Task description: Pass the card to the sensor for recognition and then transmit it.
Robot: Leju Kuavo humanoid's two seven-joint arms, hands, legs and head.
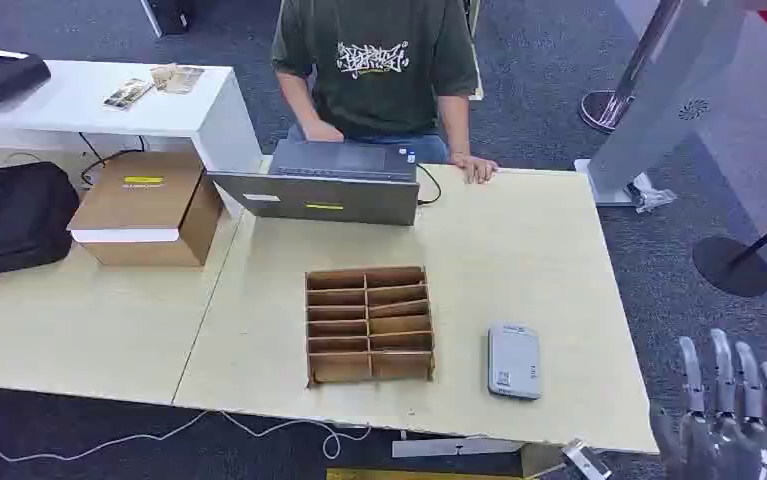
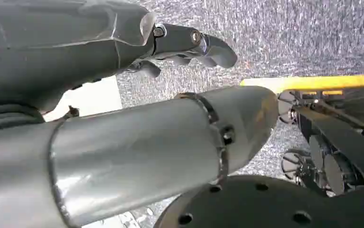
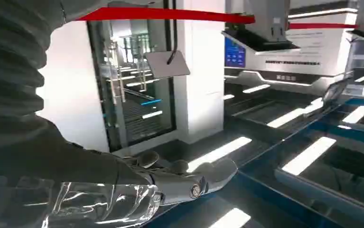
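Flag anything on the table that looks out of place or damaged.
Nothing looks spilled or damaged. The cardboard divider tray sits slightly askew to the table edge, all its slots empty, and no card is in sight; the grey sensor lies flat beside it.

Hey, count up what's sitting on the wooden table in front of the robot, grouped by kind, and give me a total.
Cardboard divider tray: 1
Grey sensor: 1
Laptop: 1
Closed cardboard box: 1
Black bag: 1
Total: 5
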